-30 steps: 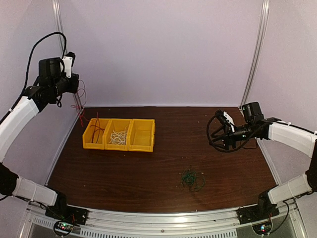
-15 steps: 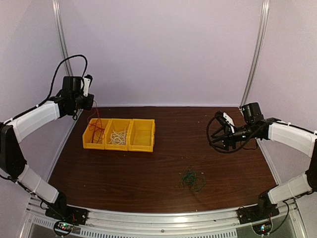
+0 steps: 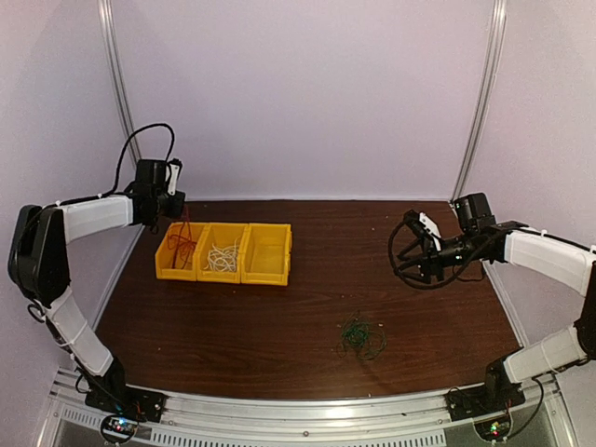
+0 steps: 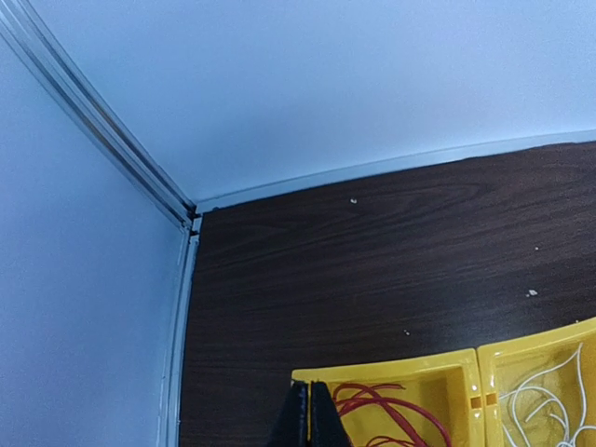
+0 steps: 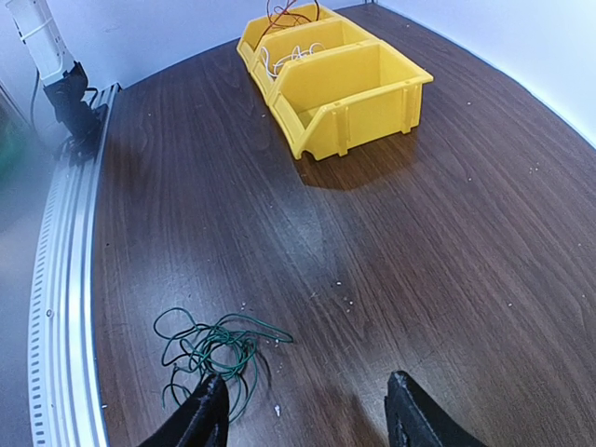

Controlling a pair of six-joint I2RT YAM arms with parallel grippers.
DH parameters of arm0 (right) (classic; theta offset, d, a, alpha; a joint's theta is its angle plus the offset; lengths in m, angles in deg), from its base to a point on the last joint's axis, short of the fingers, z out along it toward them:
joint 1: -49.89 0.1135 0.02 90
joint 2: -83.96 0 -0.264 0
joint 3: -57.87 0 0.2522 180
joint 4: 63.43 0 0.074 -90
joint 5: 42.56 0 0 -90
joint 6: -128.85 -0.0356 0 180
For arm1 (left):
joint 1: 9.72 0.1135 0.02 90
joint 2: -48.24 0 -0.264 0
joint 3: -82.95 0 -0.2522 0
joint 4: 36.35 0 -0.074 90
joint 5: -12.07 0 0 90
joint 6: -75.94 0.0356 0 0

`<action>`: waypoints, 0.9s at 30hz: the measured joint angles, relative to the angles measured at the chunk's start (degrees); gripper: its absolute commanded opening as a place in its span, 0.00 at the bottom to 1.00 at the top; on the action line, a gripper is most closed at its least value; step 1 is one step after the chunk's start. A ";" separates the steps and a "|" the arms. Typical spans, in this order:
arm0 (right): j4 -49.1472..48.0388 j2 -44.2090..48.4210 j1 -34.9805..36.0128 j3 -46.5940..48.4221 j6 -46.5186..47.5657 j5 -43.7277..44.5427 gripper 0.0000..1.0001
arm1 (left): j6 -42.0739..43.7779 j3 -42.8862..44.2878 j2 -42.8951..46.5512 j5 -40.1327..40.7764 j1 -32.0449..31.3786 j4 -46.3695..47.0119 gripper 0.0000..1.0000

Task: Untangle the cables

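A dark wood-grain table (image 3: 307,289) is recorded, enclosed by pale walls, with an aluminium rail (image 3: 307,410) along its 6 o'clock edge. Three yellow bins (image 3: 267,277) are set in a row, touching side by side, at about 10 o'clock on the table in the top view. A thick black arm lead (image 3: 399,256) is looped beside the right wrist at 3 o'clock. The cables are found in three places. The red cable (image 3: 182,244) is gathered in the bin at the 9 o'clock end of the row. The white cables (image 3: 222,258) are coiled in the middle bin. The green cable (image 3: 361,337) is lying loose on the wood at about 5 o'clock, well apart from the bins. The left gripper (image 4: 309,421) is held above the far rim of the red cable's bin with its jaws clenched together. In the top view a red strand is seen running up from that bin to the fingertips and appears to be pinched there. In the left wrist view the red loops lie just beside the closed tips, at their 4 o'clock. The right gripper (image 5: 307,414) is held above the table with its jaws released and nothing between them. In its wrist view the green cable is placed at 8 o'clock, close to one finger (image 5: 207,414), and only speckled wood lies between the jaws and the bins at 12 o'clock.
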 measured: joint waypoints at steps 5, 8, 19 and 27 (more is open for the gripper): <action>0.09 0.00 0.00 0.00 0.52 0.35 0.58 | -1.90 -0.09 -5.09 -1.36 0.20 0.35 0.00; 0.31 0.00 0.00 0.00 0.70 0.42 0.58 | -2.93 -0.11 -7.48 -1.92 0.33 0.31 0.00; 1.18 0.04 0.00 0.00 1.55 0.52 0.58 | -5.40 -0.20 -13.88 -2.47 0.52 -1.92 0.00; 1.33 0.33 0.00 0.00 1.79 0.50 0.58 | -7.61 2.69 -12.33 -3.26 0.52 -7.85 0.37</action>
